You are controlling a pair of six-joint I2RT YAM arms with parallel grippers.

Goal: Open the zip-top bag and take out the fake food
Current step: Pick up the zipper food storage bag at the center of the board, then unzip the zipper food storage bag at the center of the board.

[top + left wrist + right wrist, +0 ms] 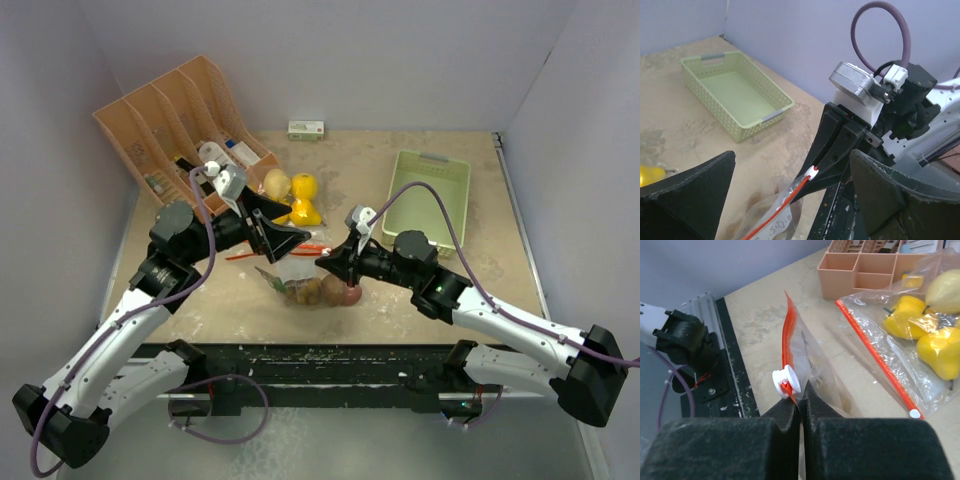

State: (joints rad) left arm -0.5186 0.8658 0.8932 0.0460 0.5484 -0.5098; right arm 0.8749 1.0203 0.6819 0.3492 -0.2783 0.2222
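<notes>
Fake food [318,291] sits in two places on your bench [503,277]. The brown lumps [310,292] and a reddish one are inside the zip-top bag [812,362], which lies at the near middle between the two arms. The yellow pieces [920,335] lie further back, inside a second clear bag [875,332] with a red zip strip, just in front of the orange rack [170,120].

Your right claw [802,392] is pinched closed on the zip-top bag's top edge, with the pads pressed together on the plastic. The white slider [786,381] sits on the red zip strip just beside the fingertips and touches them. From that grip the red strip stands up and runs away from the claw.

Your left claw [300,221] is spread wide and grips nothing. It hangs above the bench between the two bags. Its wrist view looks between its two fingers at the right claw and the slider.

To the right, a pale green basket [412,165] rests on the bench, well apart from both bags. A small box [306,129] lies by the back wall.
</notes>
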